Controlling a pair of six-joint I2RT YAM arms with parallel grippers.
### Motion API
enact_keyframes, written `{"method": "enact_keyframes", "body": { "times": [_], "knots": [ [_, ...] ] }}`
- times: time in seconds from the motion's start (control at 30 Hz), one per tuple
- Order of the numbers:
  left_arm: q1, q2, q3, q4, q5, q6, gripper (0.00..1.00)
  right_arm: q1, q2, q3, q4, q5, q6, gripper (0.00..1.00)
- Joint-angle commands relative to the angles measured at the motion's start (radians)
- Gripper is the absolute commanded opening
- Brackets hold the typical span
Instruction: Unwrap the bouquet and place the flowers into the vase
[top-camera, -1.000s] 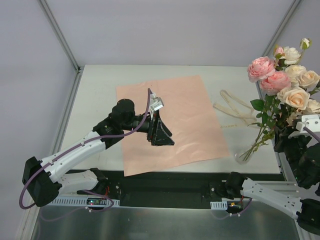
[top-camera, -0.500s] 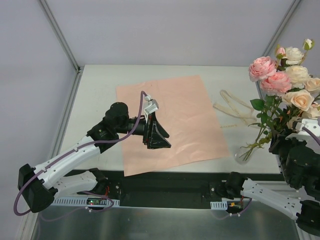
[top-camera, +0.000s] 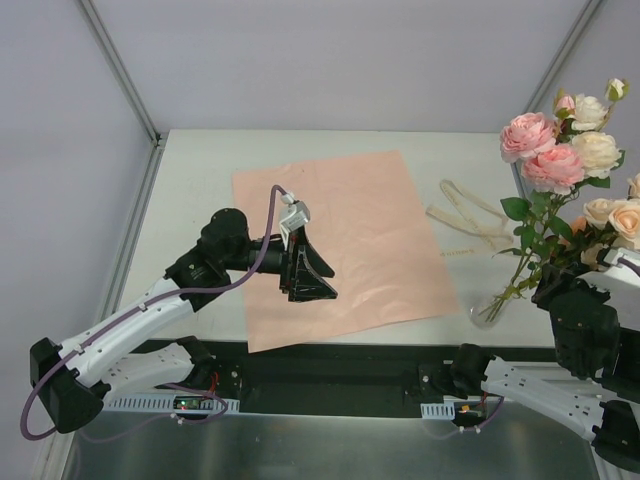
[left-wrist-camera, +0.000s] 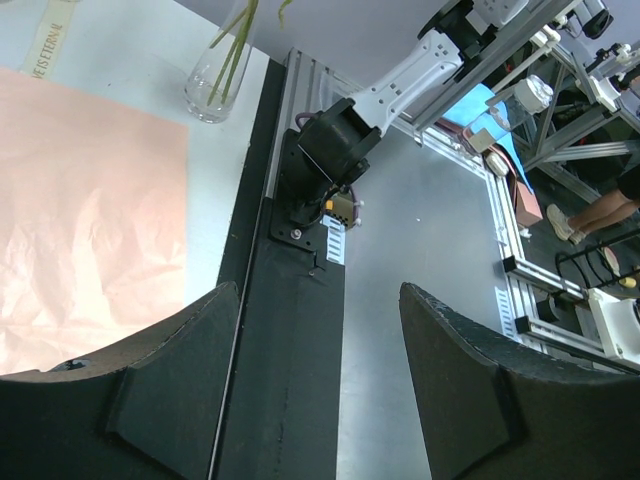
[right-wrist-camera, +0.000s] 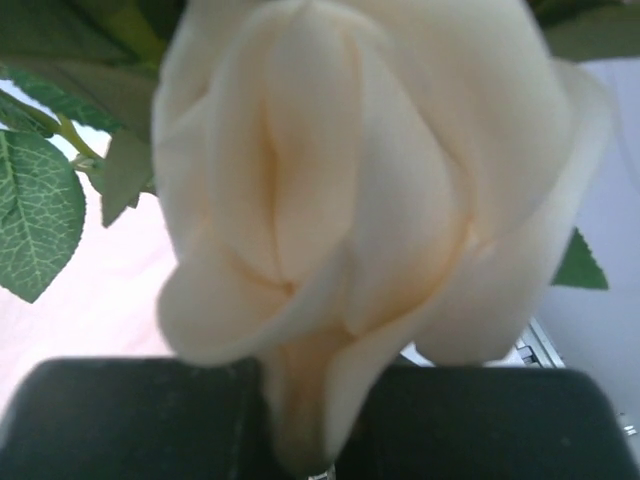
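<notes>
Apparently the task is close to its end. The pink paper (top-camera: 350, 230) lies open and flat on the table (top-camera: 200, 180), with no flower on it, and the cream ribbon (top-camera: 470, 215) lies loose just beside its right edge. So the unwrapping is done, as far as I can judge.

The flowers (top-camera: 560, 165) are at the far right of the table. Their green stems run down and to the left into the small glass vase (top-camera: 488, 312), which stands near the front edge, right of the paper. The left wrist view also shows green stems inside the glass. The bunch does not stand upright: it leans strongly to the right, away from the vase, and the heads hang above the right arm.

The right claw (top-camera: 560, 292) is clenched. It sits low among the leaves and stems, and I think it pinches the stems, but the exact place of the grip is hidden by leaves. In the right wrist view a cream rose (right-wrist-camera: 360, 180) fills nearly the whole picture, very near the camera.

The left claw (top-camera: 310, 288) is released and holds nothing. It hovers over the near part of the paper, well apart from the vase.

What is left, in my opinion, is small: to bring the bunch more upright, to let the stems sink deeper into the narrow neck, and then to release them. The vase is small and light, so a leaning bunch could tip it.
</notes>
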Motion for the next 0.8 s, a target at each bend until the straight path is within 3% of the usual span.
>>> {"method": "enact_keyframes", "body": {
  "times": [0.0, 0.43, 0.77],
  "knots": [
    [-0.006, -0.031, -0.012, 0.020, 0.012, 0.028, 0.65, -0.003, 0.040, -0.023, -0.173, 0.010, 0.147, 0.01],
    [-0.004, -0.055, -0.018, 0.010, 0.009, 0.030, 0.65, -0.002, 0.166, -0.018, -0.350, 0.013, 0.347, 0.01],
    [-0.006, -0.037, -0.005, 0.010, 0.008, 0.037, 0.65, -0.002, 0.159, -0.109, -0.350, -0.033, 0.460, 0.01]
  ]
}}
